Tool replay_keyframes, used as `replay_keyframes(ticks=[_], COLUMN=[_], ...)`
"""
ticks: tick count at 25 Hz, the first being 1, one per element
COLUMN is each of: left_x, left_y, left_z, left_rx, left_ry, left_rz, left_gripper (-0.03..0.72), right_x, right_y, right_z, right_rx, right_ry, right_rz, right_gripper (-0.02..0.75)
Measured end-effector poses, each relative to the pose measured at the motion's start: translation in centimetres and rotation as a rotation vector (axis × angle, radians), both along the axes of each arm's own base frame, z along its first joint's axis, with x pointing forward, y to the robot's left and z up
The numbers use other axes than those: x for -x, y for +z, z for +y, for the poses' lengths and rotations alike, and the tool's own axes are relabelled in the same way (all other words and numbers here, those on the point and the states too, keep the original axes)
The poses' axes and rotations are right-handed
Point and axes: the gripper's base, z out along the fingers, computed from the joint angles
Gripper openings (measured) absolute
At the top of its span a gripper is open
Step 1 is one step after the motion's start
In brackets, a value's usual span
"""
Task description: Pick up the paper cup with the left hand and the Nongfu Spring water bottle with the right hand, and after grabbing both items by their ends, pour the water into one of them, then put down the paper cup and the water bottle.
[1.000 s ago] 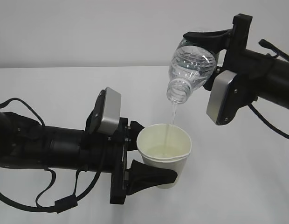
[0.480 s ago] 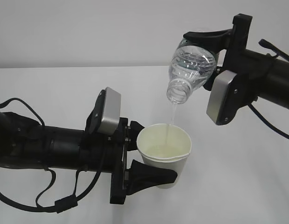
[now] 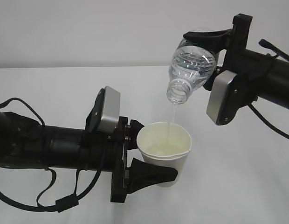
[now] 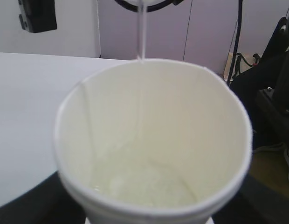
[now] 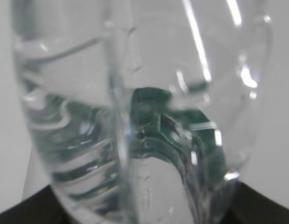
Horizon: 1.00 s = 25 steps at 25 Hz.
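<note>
The off-white paper cup (image 3: 164,151) is held upright above the white table (image 3: 237,186), and my left gripper (image 3: 157,150) is shut on its sides. Up and to the right, the clear Nongfu Spring water bottle (image 3: 191,65) is tipped with its open neck pointing down-left, and my right gripper (image 3: 200,57) is shut on its body. A thin stream of water (image 3: 171,116) falls from the neck into the cup. The left wrist view looks into the cup (image 4: 154,140), where the stream (image 4: 142,32) enters and a shallow pool (image 4: 144,186) lies. The right wrist view is filled by the bottle (image 5: 135,116) and its green label (image 5: 182,121).
A plain pale wall stands behind the table. In the left wrist view, black cables and dark equipment (image 4: 275,93) sit beyond the table's far right edge, and a black box (image 4: 37,14) hangs at the upper left.
Both arms hold still with cup and bottle in the same places. The thin stream keeps falling into the cup.
</note>
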Motion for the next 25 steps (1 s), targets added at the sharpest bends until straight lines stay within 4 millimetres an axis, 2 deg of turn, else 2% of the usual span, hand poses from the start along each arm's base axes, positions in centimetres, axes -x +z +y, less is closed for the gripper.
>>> replay_keyframes(ticks=[25], left_x=[-0.04], left_y=[0.02], left_z=[0.00], left_rx=[0.002], left_ry=[0.004], left_rz=[0.001], left_gripper=[0.510], right_x=[0.03], right_y=[-0.02], right_z=[0.04], right_rx=[0.007], right_ry=[0.005], right_rz=[-0.004], right_gripper=[0.416])
